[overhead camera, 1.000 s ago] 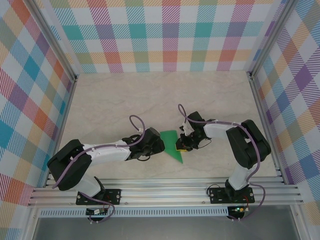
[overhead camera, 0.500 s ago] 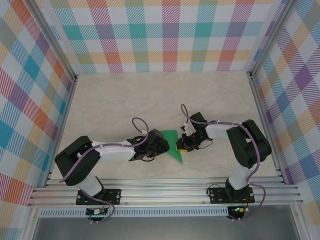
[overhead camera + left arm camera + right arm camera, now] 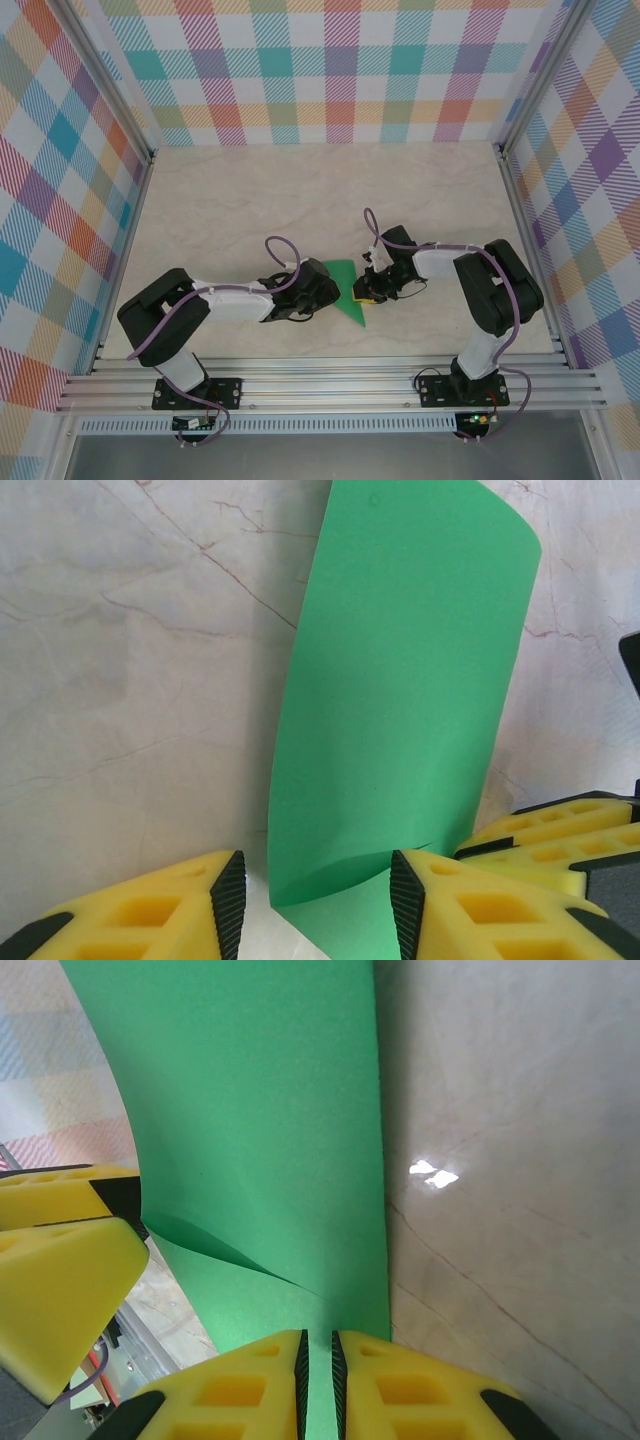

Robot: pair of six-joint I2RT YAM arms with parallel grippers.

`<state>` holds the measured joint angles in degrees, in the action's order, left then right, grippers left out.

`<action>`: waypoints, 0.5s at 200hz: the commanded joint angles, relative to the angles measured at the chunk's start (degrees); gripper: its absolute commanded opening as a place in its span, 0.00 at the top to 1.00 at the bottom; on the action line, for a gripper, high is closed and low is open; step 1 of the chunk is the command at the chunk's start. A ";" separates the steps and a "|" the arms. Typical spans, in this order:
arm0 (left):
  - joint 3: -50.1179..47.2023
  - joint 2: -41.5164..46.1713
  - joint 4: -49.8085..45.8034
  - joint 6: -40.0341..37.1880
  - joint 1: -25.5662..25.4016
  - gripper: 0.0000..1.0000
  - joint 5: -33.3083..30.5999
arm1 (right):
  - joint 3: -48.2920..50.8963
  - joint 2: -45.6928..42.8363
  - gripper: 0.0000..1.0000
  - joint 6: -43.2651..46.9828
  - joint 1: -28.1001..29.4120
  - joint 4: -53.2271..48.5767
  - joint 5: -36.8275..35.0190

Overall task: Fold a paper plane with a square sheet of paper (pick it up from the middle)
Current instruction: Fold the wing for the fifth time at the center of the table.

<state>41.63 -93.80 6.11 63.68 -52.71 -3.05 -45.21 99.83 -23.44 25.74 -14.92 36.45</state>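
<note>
**Mid-fold: green sheet under the jaws on the right, straddled on the left**

At the right gripper [image 3: 318,1345]: almost fully closed, with the square sheet of paper [image 3: 250,1110] under its jaws, not clamped. At the left gripper [image 3: 318,900]: about half open, with nothing clamped. Straddles the near end of the sheet, one jaw against the paper and the other just beside its edge.

Outward from the jaws: rises off the table [image 3: 250,200] in a smooth bow, bright green and unmarked, with one short crease running out from near the right-hand jaws. From above, looks like a narrow triangle with its tip toward the near edge. Lies between the two grippers, in the near half of the table and close to its middle.

Seems to be a folding step in hand, not the pickup: bent over already, but not pressed flat. No dart shape to see yet, so probably well short of the end of the task.

For the next move, probably needed: close the right jaws on the sheet as an anchor, bring the left jaws down on the bowed part, and press it flat with the edges lined up. Calls for care with such thin paper: easy to slip, easy to buckle, and easy to crease askew with a push off-line.
</note>
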 commanded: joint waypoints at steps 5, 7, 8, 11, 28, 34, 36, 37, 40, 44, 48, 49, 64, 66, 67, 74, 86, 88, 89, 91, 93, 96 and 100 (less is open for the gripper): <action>0.62 -1.56 4.04 0.66 -0.73 0.56 0.69 | 1.71 0.60 0.83 0.96 -0.73 -0.46 -2.13; 0.64 -1.52 4.07 0.66 -0.73 0.56 0.75 | 1.71 0.55 0.83 0.95 -0.76 -0.51 -2.07; 0.65 -1.54 4.08 0.61 -0.73 0.56 0.75 | 1.71 0.59 0.83 0.94 -0.77 -0.49 -2.08; 0.65 -1.58 4.23 0.57 -0.73 0.57 0.81 | 1.66 0.59 0.83 0.94 -0.77 -0.44 -2.05; 0.81 -1.57 4.68 0.57 -0.73 0.59 0.80 | 1.79 0.45 0.83 0.94 -0.86 -0.31 -1.99; 0.89 -1.58 4.79 0.55 -0.73 0.60 0.85 | 1.77 0.46 0.82 0.99 -0.90 -0.35 -1.91; 0.86 -1.57 4.85 0.52 -0.73 0.60 0.85 | 1.79 0.52 0.82 0.95 -0.94 -0.33 -1.95; 0.89 -1.57 4.87 0.50 -0.73 0.60 0.85 | 1.79 0.53 0.82 0.95 -0.99 -0.31 -1.93; 0.83 -1.56 4.88 0.47 -0.73 0.60 0.85 | 1.79 0.48 0.82 0.94 -0.97 -0.33 -1.95; 0.98 -1.56 4.94 0.47 -0.73 0.60 0.82 | 1.77 0.46 0.82 0.96 -1.03 -0.36 -1.92; 0.93 -1.56 4.88 0.39 -0.73 0.61 0.85 | 1.76 0.50 0.82 0.90 -1.04 -0.38 -1.95; 0.97 -1.56 4.88 0.39 -0.73 0.61 0.81 | 1.73 0.52 0.82 0.88 -1.04 -0.33 -1.93; 1.01 -1.57 4.96 0.38 -0.73 0.62 0.85 | 1.76 0.45 0.82 0.87 -1.12 -0.17 -1.88; 1.05 -1.56 5.03 0.39 -0.73 0.62 0.85 | 1.79 0.47 0.82 0.90 -1.08 -0.13 -1.88; 1.07 -1.56 5.04 0.39 -0.73 0.62 0.81 | 1.79 0.46 0.82 0.88 -1.06 -0.12 -1.85; 1.01 -1.52 5.14 0.39 -0.69 0.62 0.88 | 1.79 0.59 0.82 0.94 -1.13 -0.20 -1.87; 1.09 -1.56 4.97 0.30 -0.73 0.62 0.75 | 1.87 0.55 0.82 0.81 -1.15 0.00 -1.86; 1.02 -1.61 5.01 0.30 -0.73 0.62 0.69 | 1.88 0.54 0.82 0.78 -1.20 0.02 -1.83; 1.06 -1.54 5.03 0.30 -0.73 0.62 0.73 | 1.84 0.54 0.82 0.77 -1.21 0.04 -1.82; 1.08 -1.60 5.09 0.30 -0.73 0.63 0.73 | 1.87 0.56 0.82 0.77 -1.21 0.02 -1.84; 1.02 -1.57 5.17 0.30 -0.73 0.63 0.71 | 1.88 0.57 0.82 0.81 -1.21 0.03 -1.87; 1.00 -1.56 5.29 0.30 -0.73 0.63 0.74 | 1.84 0.61 0.82 0.77 -1.24 -0.01 -1.82; 1.00 -1.48 5.47 0.30 -0.73 0.63 0.71 | 1.88 0.68 0.82 0.77 -1.30 0.05 -1.88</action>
<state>41.63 -94.91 9.67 63.68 -52.80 -2.42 -44.88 99.83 -23.44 25.43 -14.37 37.12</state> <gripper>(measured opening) 0.374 0.176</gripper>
